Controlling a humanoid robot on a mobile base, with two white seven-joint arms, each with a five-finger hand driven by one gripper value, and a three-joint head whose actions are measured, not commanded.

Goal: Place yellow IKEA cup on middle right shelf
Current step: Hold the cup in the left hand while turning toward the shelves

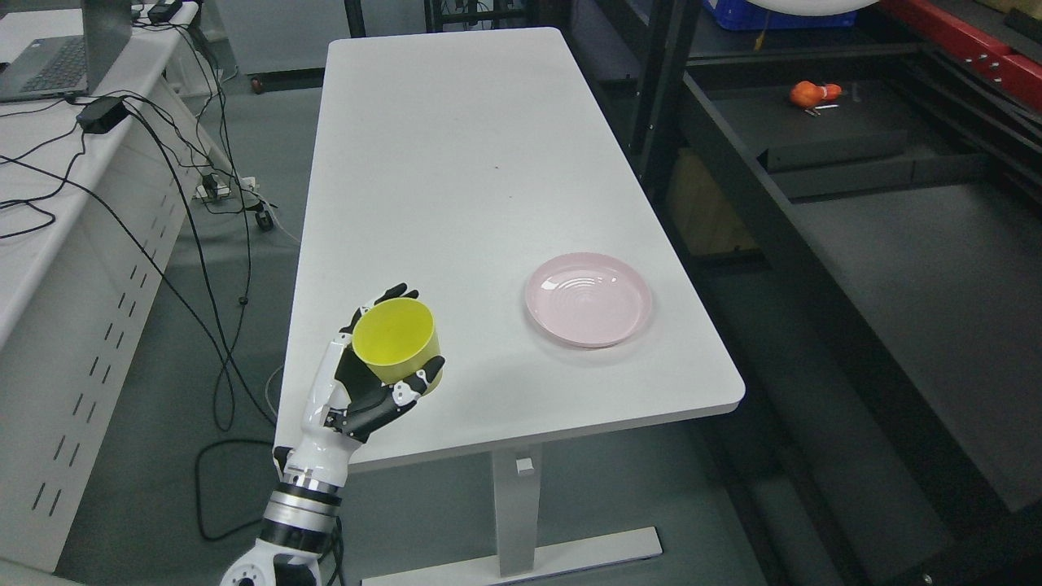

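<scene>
at the far left stands a grey desk [49,236] with a dark open laptop [45,69] at its top corner, and a black power brick [102,114] beside it trails black cables [187,228] down to the grey floor. next comes the left hand [370,382], black and white with jointed fingers, its arm rising from the bottom edge; the fingers [403,392] are wrapped round the yellow plastic cup [397,342], which it holds tilted over the near left corner of the long white table [456,163], the open mouth facing the camera. further right a round pale pink plate [588,299] lies flat on the table, well apart from the cup. at the right stands a dark metal shelving unit [895,244], with a small orange object [814,94] on an upper level.
</scene>
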